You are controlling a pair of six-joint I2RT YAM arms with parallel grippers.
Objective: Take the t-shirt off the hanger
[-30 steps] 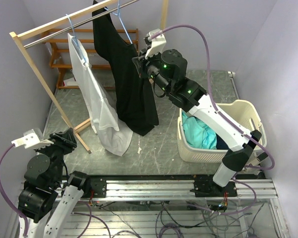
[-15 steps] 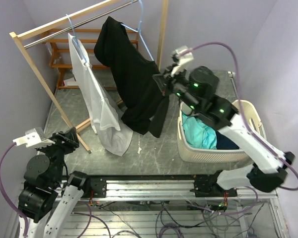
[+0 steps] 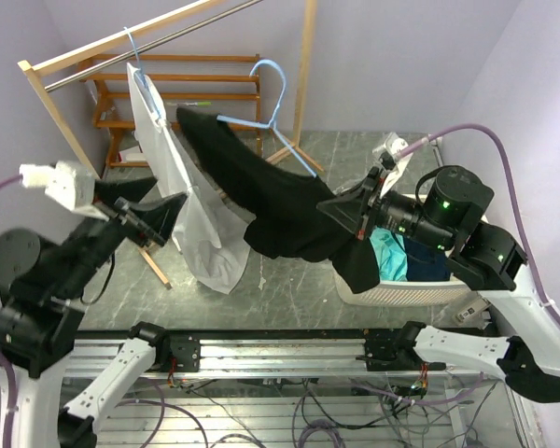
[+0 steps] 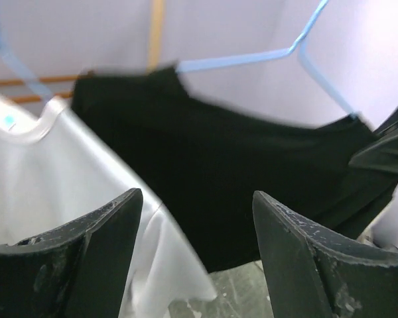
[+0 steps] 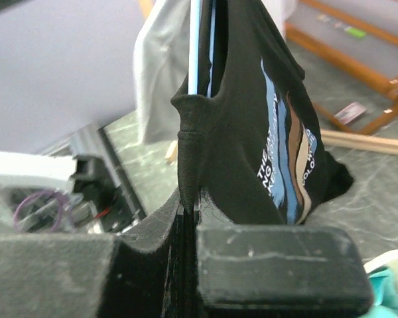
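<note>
The right gripper's (image 5: 188,211) fingertips are closed on a pinched fold of the black cotton t-shirt (image 3: 280,201). The shirt stretches from the light blue wire hanger (image 4: 235,57), whose wire runs inside it, down over the cream plastic laundry basket (image 3: 401,291). The left gripper (image 4: 194,209) gapes wide, holding nothing, just beside the white t-shirt (image 3: 194,219). Grey marbled surface (image 3: 289,280), lilac walls (image 3: 401,56). The shirt's blue-and-tan print has white lettering, too skewed to read.

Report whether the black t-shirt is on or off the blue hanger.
On: the blue hanger runs down into the black t-shirt, both arms mostly bare in the top view; the right gripper pinches the cloth.
</note>
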